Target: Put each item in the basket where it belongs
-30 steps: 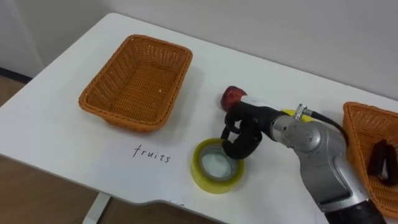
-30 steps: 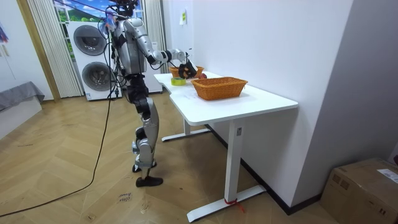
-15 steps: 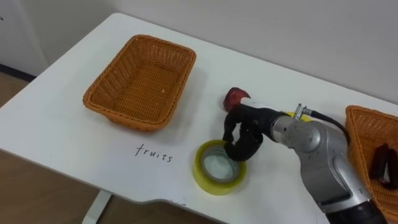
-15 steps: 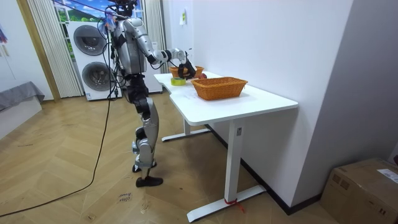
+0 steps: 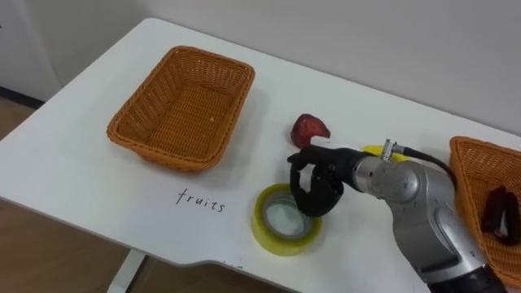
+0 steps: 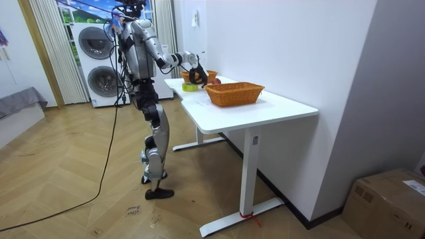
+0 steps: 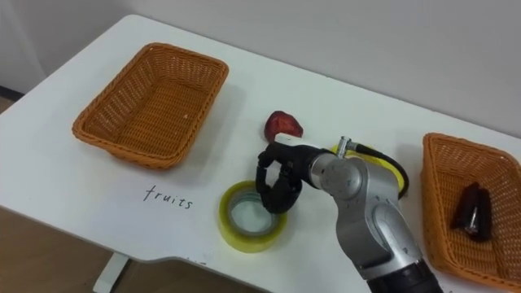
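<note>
Right now the job in hand looks like the office-supply half of the sorting. The right hand [image 5: 313, 183] hangs over the roll of yellow tape [image 5: 269, 236], low and just right of centre in the eye views. Its fingers are curled down over the roll's far rim and, as far as I can judge, not pinched on that wall. The roll lies flat on the white surface [image 5: 73, 163], so the lift has not yet begun.

Just above the hand in the frame, apart from it, lies a red fruit [image 5: 309, 129]. A yellow thing [image 5: 373, 150] peeks out from behind the forearm, too hidden to name. The left-hand basket [image 5: 183, 106], at the upper left, holds nothing, and a handwritten label [image 5: 199, 201] sits on the surface below it. The right-hand basket [image 5: 468, 159] is cut off by the frame's right edge and already holds a dark object [image 5: 496, 210], so I take it for the office-supply one.

In the room view the robot stands at the long side of the surface, on that view's left, one arm stretched out over it.

The next move probably calls for a firm hold on the rim. After that comes a clean lift and a swing across to the frame's right, passing over the yellow thing. The release belongs above the right-hand basket. A thin-walled roll held by one edge may tip or slip, so the lift should be slow.
</note>
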Robot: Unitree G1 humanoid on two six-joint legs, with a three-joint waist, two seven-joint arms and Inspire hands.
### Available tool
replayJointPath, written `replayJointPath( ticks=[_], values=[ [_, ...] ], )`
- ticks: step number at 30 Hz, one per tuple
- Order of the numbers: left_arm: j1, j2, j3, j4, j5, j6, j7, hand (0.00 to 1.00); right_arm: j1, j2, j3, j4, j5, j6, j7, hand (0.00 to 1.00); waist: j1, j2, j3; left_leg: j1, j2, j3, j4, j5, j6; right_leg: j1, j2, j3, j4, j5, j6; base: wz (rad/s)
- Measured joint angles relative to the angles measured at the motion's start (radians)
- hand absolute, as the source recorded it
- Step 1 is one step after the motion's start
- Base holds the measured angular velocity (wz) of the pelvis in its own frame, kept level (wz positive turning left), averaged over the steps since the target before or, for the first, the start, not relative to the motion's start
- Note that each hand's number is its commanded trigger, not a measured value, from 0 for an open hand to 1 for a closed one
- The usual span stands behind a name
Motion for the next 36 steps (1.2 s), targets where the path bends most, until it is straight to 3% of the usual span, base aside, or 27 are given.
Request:
replayJointPath(
  ticks=[29, 36],
  values=[
    [0.012, 0.000, 0.002, 0.000, 0.002, 0.000, 0.006, 0.00, 0.003, 0.000, -0.001, -0.024, -0.008, -0.001, 0.004, 0.00, -0.003, 0.004, 0.0022, 0.000, 0.000, 0.001, 0.000, 0.000, 0.000, 0.000, -0.001, 0.000, 0.001, 0.000, 0.000, 0.00],
    [0.010, 0.001, 0.001, 0.024, 0.002, -0.021, 0.006, 0.00, 0.022, 0.000, -0.007, -0.054, -0.012, -0.011, 0.006, 0.00, -0.005, 0.004, 0.0023, 0.000, 0.000, 0.001, 0.001, 0.000, 0.000, 0.000, 0.000, 0.001, 0.001, 0.000, 0.000, 0.00]
  ],
)
